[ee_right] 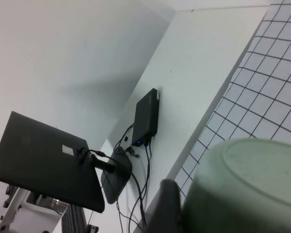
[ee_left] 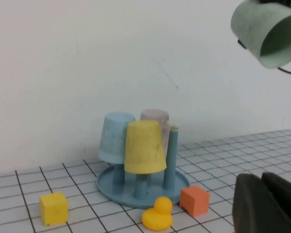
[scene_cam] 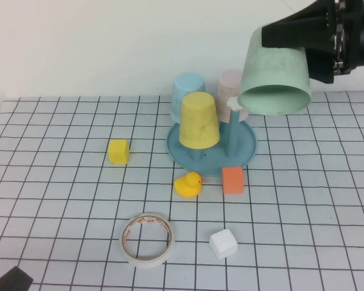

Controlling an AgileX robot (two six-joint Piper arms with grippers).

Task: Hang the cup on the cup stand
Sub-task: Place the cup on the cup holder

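The pale sage-green cup (scene_cam: 273, 66) is held in the air, tilted with its mouth facing down and forward, above and just right of the cup stand (scene_cam: 246, 151). My right gripper (scene_cam: 279, 36) is wide open at the cup's closed end; one finger (ee_right: 167, 208) shows beside the cup (ee_right: 252, 189). The teal stand carries a yellow cup (scene_cam: 199, 120), a light blue cup (scene_cam: 188, 91) and a pinkish cup (scene_cam: 230, 85). Its bare peg with the white flower knob (scene_cam: 233, 104) stands just under the cup's rim. My left gripper (scene_cam: 9, 282) sits at the table's near left corner, shut and empty (ee_left: 269, 204).
A yellow cube (scene_cam: 118, 151) lies left of the stand. A yellow duck (scene_cam: 188, 183) and an orange cube (scene_cam: 232, 179) sit just in front of it. A tape roll (scene_cam: 148, 239) and a white cube (scene_cam: 223, 244) lie nearer the front edge.
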